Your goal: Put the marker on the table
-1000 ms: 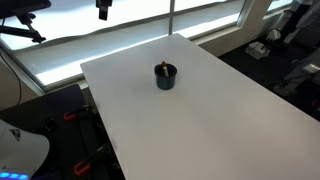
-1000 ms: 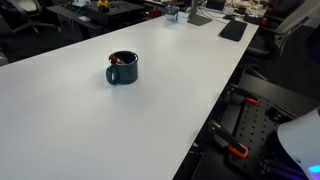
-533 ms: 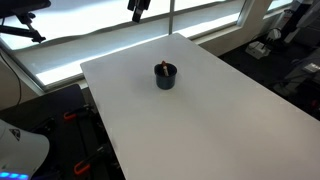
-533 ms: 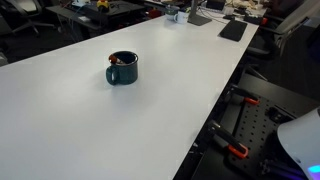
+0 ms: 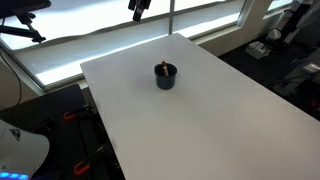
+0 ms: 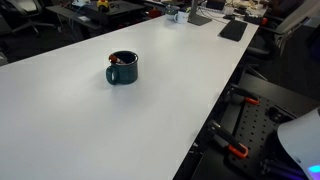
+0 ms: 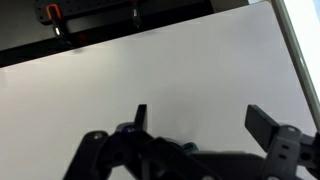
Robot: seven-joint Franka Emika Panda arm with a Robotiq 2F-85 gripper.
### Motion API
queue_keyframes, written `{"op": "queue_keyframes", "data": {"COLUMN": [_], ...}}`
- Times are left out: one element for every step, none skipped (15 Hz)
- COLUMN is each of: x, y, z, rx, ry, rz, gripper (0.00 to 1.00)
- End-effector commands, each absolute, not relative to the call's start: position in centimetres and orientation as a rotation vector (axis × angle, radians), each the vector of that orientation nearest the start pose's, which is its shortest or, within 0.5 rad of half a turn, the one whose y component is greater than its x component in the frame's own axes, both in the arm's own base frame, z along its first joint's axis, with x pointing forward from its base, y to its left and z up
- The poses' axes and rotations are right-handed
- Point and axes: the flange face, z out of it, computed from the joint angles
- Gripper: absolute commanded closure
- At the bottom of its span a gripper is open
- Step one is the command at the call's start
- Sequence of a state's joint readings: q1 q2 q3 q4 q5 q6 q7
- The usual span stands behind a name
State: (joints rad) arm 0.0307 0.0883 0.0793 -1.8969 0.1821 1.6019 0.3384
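Marker (image 5: 161, 68) stands inside the mug (image 5: 165, 78) on the white surface (image 5: 220, 120); tool (image 7: 200, 120) spread wide, empty, well apart from the mug.

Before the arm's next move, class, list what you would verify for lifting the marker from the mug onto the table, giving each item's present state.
1. Open fingers: ok.
2. Nothing held between them: ok.
3. Reddish-tipped marker sits in the mug: ok.
4. Upright mug: ok.
5. Free table beside the mug: ok.
6. Arm lined up above the mug: not ok; the wrist view shows only part of the mug, at the bottom edge.
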Motion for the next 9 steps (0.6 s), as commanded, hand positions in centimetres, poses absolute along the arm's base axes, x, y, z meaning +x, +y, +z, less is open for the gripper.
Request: {"op": "queue_keyframes", "data": {"x": [53.2,53.2,53.2,53.2,53.2,53.2,53.2,53.8,54.2], "y": [7.7,7.7,7.7,7.7,7.7,7.7,7.7,7.9,8.0], "z": [43.1,43.2,43.1,43.1,43.1,43.1,43.1,42.8,42.5], "rx": [-2.954,-2.954,-2.954,-2.954,-2.954,-2.954,-2.954,-2.957,-2.957], "ry": [0.399,0.399,0.399,0.399,0.399,0.399,0.399,0.398,0.406], "rz": [0.627,0.627,0.627,0.627,0.627,0.628,0.628,0.638,0.643], "gripper": [0.00,0.00,0.00,0.00,0.00,0.00,0.00,0.00,0.00]}}
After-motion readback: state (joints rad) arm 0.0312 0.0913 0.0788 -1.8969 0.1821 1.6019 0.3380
